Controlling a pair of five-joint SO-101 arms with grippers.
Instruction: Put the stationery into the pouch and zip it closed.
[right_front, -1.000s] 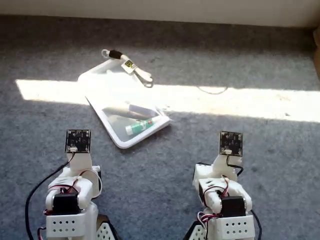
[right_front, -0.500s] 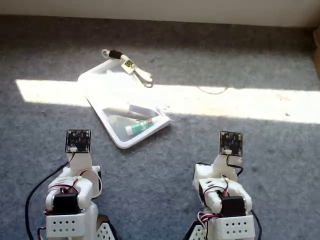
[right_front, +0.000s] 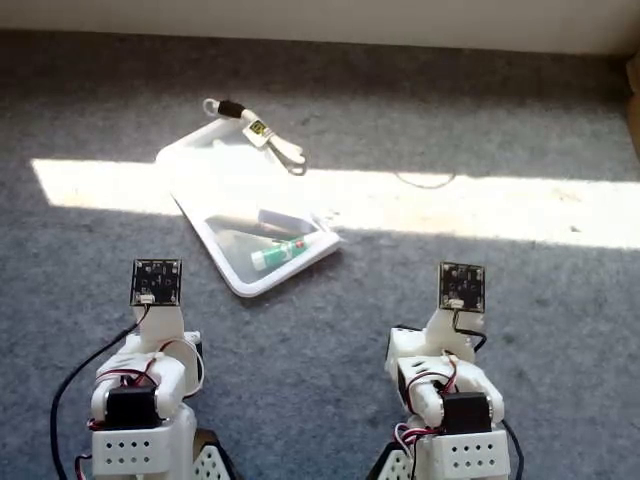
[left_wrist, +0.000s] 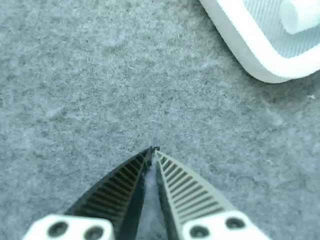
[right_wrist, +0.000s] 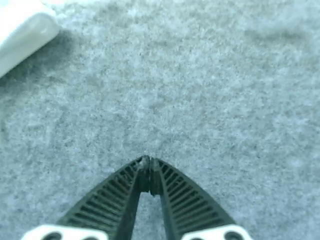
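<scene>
1. Change: none. Checked against the high view 1 s and 0.5 s back and found the same throughout, w/ pouch (right_front: 245, 215), left arm (right_front: 150, 370) and right arm (right_front: 445, 380) in identical spots.
2. Pouch: flat on grey carpet (right_front: 330, 340), ahead of both arms and closer to the left one, far half lit by the sun band.
3. Inside pouch, seen thru its clear wall: green-and-white tube (right_front: 278, 253) near the end closest to the arms, white flat item (right_front: 283, 218) just beyond it. No loose stationery spotted around pouch.
4. Strap w/ black clip (right_front: 255, 130): touching pouch's far end.
5. Left jaws: pressed together, tips meeting, nothing pinched. Poised over bare carpet near pouch's closest corner (left_wrist: 260, 50), apart from it.
6. Right jaws: likewise pressed together and empty, well apart from pouch. White corner at edge of right wrist view (right_wrist: 22, 35), prob. the pouch.
7. Meaning for task: filling step looks done, judging by contents. Zip state: can't tell from here. With both arms folded back and motionless, either finished or idle. If zip is open, would need one arm pinning pouch while the other drags the slider.
</scene>
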